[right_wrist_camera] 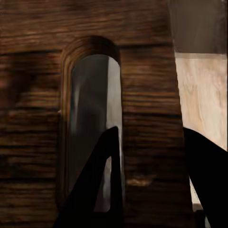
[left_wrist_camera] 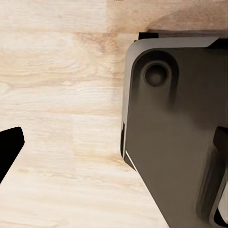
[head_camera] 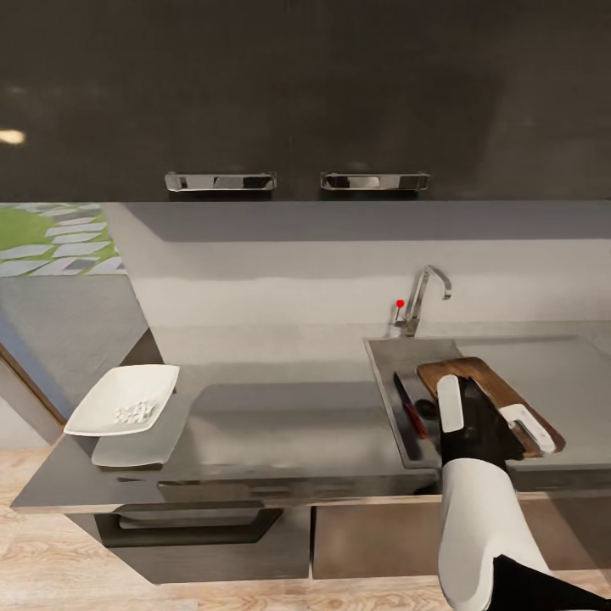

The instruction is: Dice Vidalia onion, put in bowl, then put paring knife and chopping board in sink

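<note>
Holding the board [head_camera: 492, 392] by its handle end, your right gripper [head_camera: 488, 424] clamps stiff, dark wood tilted over the sink [head_camera: 386, 361], knife [head_camera: 410, 412] already in the basin; left jaw state can't be told

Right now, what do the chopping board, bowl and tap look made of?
Chopping board: dark brown wood, judging by the grain lines clear in the right wrist view. Bowl: smooth white, likely ceramic or plastic; cannot tell which. Tap: shiny chrome-like metal with bright reflections.
</note>
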Tool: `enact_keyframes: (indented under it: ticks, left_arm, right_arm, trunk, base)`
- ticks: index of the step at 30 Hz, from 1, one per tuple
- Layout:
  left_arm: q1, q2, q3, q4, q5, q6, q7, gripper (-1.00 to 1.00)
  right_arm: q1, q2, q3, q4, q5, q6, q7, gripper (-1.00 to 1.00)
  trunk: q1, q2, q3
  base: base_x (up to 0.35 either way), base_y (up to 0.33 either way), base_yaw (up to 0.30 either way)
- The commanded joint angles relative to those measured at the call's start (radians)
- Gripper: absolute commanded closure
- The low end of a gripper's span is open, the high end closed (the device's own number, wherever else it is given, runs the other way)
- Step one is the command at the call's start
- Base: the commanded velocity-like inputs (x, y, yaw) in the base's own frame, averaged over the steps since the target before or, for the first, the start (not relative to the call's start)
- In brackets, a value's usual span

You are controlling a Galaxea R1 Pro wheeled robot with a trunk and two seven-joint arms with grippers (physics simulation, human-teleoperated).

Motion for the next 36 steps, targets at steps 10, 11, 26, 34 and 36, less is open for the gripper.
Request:
enact_keyframes:
  ticks: [10,11,26,34,36]
  left_arm:
    - [-0.002,0.000,-0.008,0.003,0.010,-0.039,-0.001,-1.00]
    - [-0.002,0.001,-0.008,0.003,0.010,-0.040,-0.001,-1.00]
    - [-0.002,0.003,-0.010,0.006,0.012,-0.035,-0.003,-1.00]
    - [-0.002,0.004,-0.009,0.006,0.012,-0.035,-0.003,-1.00]
    - [-0.002,0.004,-0.009,0.006,0.012,-0.034,-0.002,-1.00]
  right_arm:
    - [-0.005,0.001,0.232,-0.021,-0.164,-0.078,-0.197,1.00]
    - [-0.005,0.001,0.242,-0.021,-0.170,-0.084,-0.199,1.00]
    - [-0.004,0.001,0.246,-0.022,-0.214,-0.092,-0.202,1.00]
    - [-0.004,0.001,0.245,-0.020,-0.212,-0.092,-0.199,1.00]
    - [-0.004,0.001,0.245,-0.019,-0.212,-0.092,-0.199,1.00]
  trunk:
    - [0.001,-0.002,-0.002]
    - [0.001,-0.002,-0.002]
    - [0.001,-0.002,-0.008]
    - [0.001,-0.002,-0.021]
    - [0.001,-0.002,-0.024]
  base:
    - [0.063,0.017,0.000]
    - [0.255,0.153,0.000]
    - [0.100,0.069,0.000]
    - [0.000,0.000,0.000]
    - [0.000,0.000,0.000]
